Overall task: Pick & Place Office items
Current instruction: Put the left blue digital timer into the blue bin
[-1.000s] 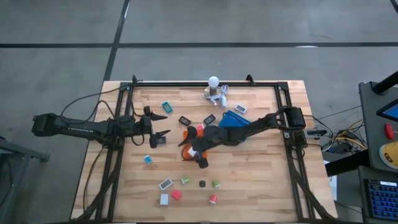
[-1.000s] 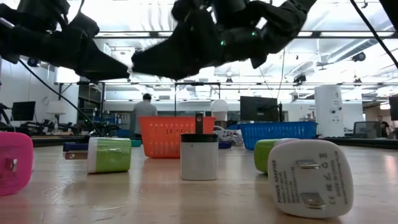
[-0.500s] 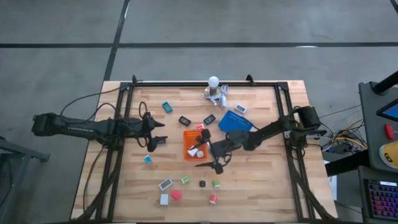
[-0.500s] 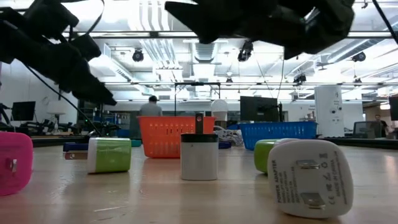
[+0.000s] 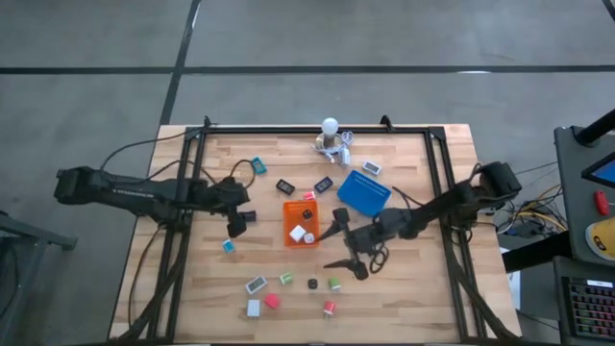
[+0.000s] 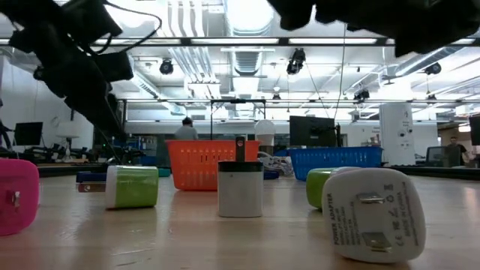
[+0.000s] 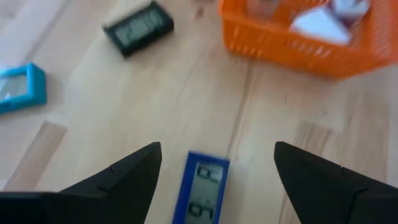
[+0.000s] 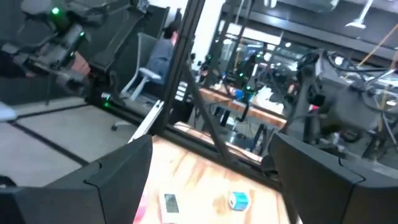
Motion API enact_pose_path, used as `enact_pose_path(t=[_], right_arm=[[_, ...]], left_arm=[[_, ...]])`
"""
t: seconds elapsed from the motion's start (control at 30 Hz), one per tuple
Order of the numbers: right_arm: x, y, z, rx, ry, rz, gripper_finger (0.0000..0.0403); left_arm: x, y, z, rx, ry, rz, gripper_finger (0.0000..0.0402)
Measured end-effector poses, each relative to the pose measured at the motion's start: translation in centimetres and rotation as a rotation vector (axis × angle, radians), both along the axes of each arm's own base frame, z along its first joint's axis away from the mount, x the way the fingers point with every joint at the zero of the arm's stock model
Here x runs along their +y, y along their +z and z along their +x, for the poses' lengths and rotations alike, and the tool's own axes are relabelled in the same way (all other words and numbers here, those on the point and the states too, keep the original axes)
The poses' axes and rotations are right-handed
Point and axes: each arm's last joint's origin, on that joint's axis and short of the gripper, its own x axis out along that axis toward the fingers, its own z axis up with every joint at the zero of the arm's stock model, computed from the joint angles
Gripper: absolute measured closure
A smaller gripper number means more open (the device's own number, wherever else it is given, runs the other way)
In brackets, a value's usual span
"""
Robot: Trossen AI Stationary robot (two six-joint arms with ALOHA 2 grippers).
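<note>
- Two grippers spread over the table from above: left gripper [image 5: 233,217] open over a blue clock [image 5: 247,217], right gripper [image 5: 342,243] open, empty, beside the orange basket [image 5: 289,234].
- Low: chargers, green [image 6: 132,186] and white [image 6: 374,213], lie near.
- Left wrist: blue clock [image 7: 203,194] lies between the open fingers [image 7: 124,180].

Orange tray [image 5: 291,223] lies left of blue tray [image 5: 364,190] (both mid-table).

Orange tray [image 5: 297,223]; blue tray [image 5: 364,191]; blue clock [image 7: 202,196]; teal clock [image 7: 18,88]; pink adapter [image 6: 16,196].
</note>
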Motion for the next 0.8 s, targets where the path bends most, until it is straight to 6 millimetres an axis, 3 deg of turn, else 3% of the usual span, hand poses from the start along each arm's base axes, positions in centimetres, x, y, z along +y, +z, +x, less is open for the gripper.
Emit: enact_pose_path(t=[0.47, 0.8], right_arm=[[0.3, -0.5, -6.2, -0.007, -0.065, -0.007, 0.0077], [0.5, -0.4, -7.1, -0.038, -0.079, -0.001, 0.0077]], left_arm=[[-0.2, -1.1, 2.7, 0.321, -0.028, -0.072, 0.0085], [-0.2, -2.5, 3.8, 0.457, -0.034, -0.033, 0.0085]])
